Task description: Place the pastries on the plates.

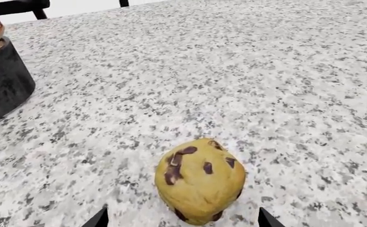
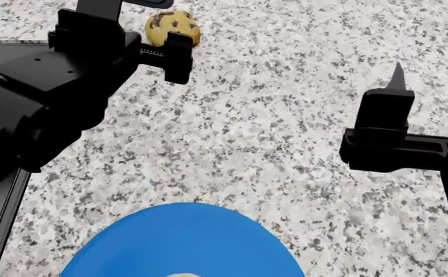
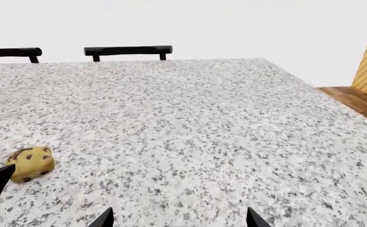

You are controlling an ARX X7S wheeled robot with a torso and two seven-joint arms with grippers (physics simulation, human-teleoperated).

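Left gripper (image 1: 182,221) spread wide around a muffin (image 1: 200,180) on the granite table (image 2: 285,144); right gripper (image 3: 178,218) open over bare table.

Head view: the muffin (image 2: 173,27) sits on the table toward the far edge, not lifted, left fingertips either side of it; can't tell whether they touch. Blue plate (image 2: 185,242) lies at the near edge, between the arms; a sliver of something pale yellow shows on it at the frame edge, too cropped to identify. Wooden plate not in view. Left wrist view: dark grey pot (image 1: 2,80) stands on the table well apart from the muffin, pale red-streaked stuff poking out of its top. Right wrist view: black chair backs (image 3: 128,50) behind the far edge, tips apart, nothing between them.
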